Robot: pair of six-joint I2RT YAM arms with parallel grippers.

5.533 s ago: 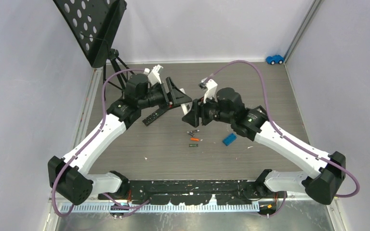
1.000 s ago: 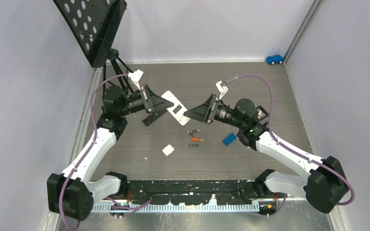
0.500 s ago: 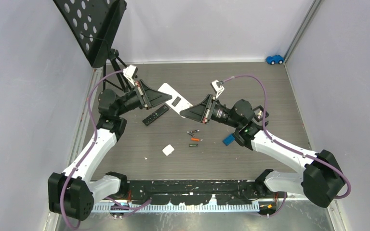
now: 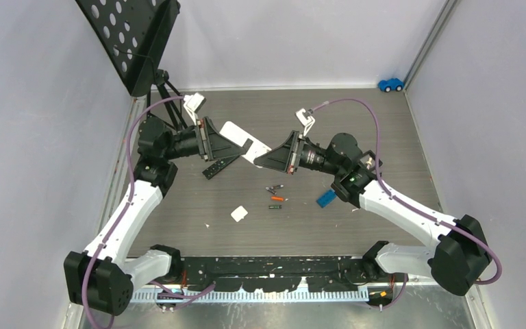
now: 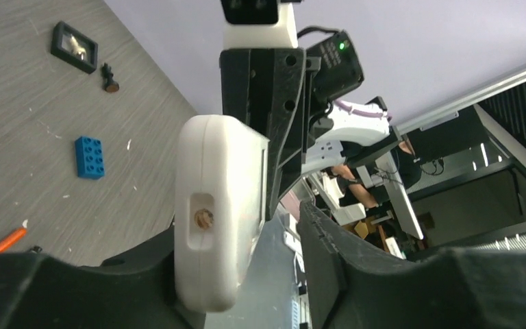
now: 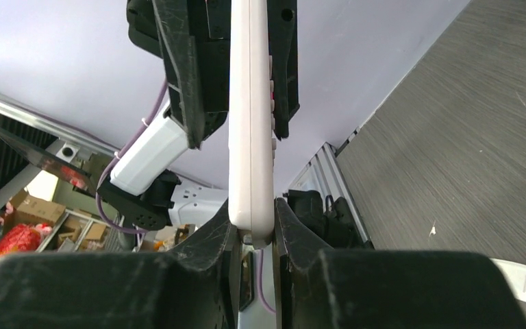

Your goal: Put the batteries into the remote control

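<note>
Handing over remote (image 4: 233, 130) | your right gripper (image 6: 253, 221) now pinches its end | your left gripper (image 5: 241, 229) is just closing on it, jaws parted | batteries (image 4: 274, 197) not yet loaded

Batteries (image 4: 277, 198) left of block (image 4: 326, 198)

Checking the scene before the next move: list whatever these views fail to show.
1. Battery bay of the white remote: top view, the left end effector's tip partly covers it; wrist views show the remote only end-on or edge-on.
2. The batteries: too small in the top view for polarity marks; the left wrist view crops most at its left edge.
3. The black remote: far end under the left end effector, top view.
</note>
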